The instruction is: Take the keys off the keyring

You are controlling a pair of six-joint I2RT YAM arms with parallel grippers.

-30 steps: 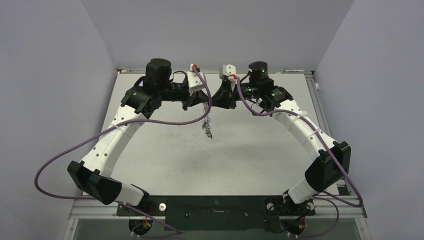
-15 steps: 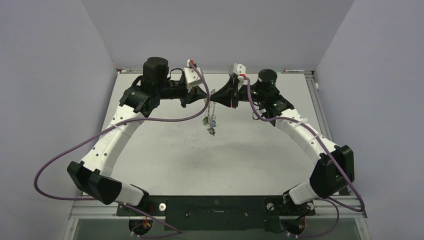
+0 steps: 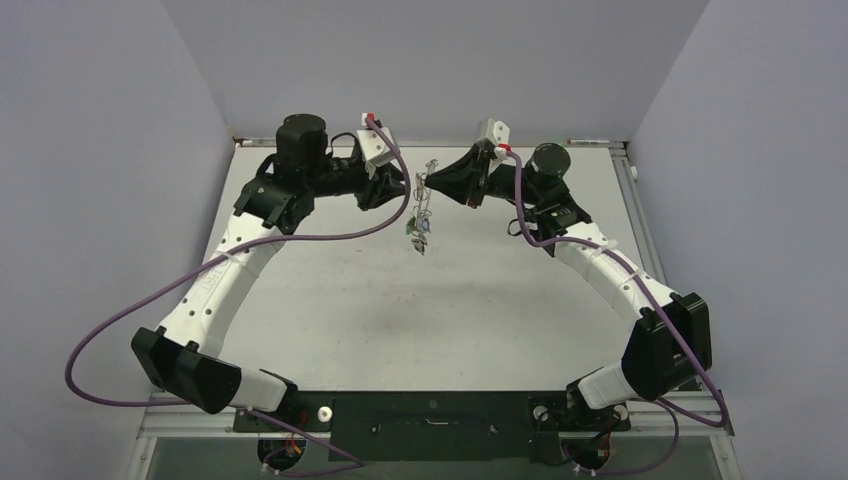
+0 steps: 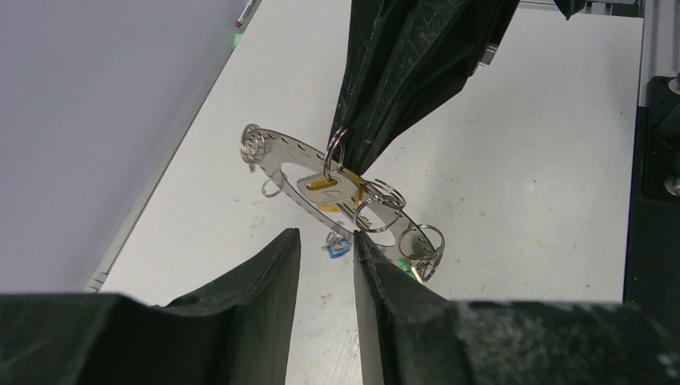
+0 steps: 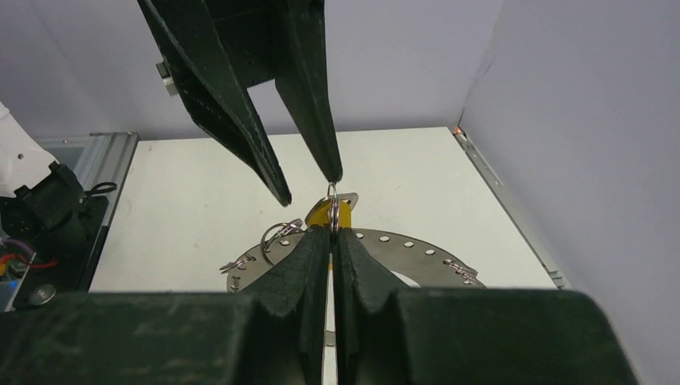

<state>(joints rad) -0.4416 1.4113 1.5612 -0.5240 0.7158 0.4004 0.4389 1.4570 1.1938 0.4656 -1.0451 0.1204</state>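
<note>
Since the right end effector [image 5: 331,234] is clamped on the keyring [image 4: 277,154], hanging upper centre in the top view, we'd close the part-open, empty left end effector [image 4: 325,234] on the yellow key [image 4: 325,186] alone, then pull steadily.

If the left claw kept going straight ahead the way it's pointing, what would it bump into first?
Probably the yellow key at the middle of the keyring, which the right gripper holds just ahead of the left gripper; depth is hard to judge.
</note>
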